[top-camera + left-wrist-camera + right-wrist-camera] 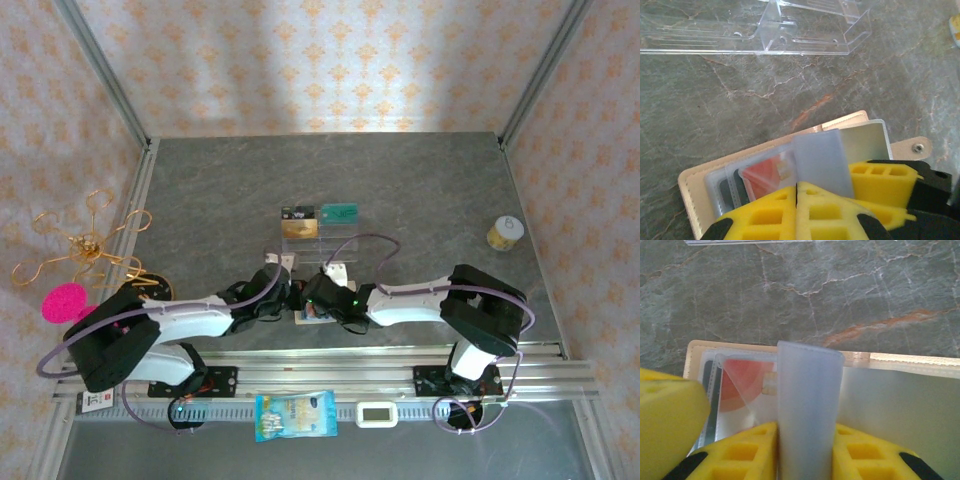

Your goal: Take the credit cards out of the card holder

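Right gripper clamped on pocket sleeve; left gripper pressed together atop card holder. Red credit card not yet out.

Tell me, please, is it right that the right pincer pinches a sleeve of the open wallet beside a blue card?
Not quite: the card is red, not blue, as the right wrist view shows. The right pincer does pinch a sleeve of the open wallet.

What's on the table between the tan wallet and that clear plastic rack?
Nothing: the left wrist view shows bare grey table between the wallet and the rack.
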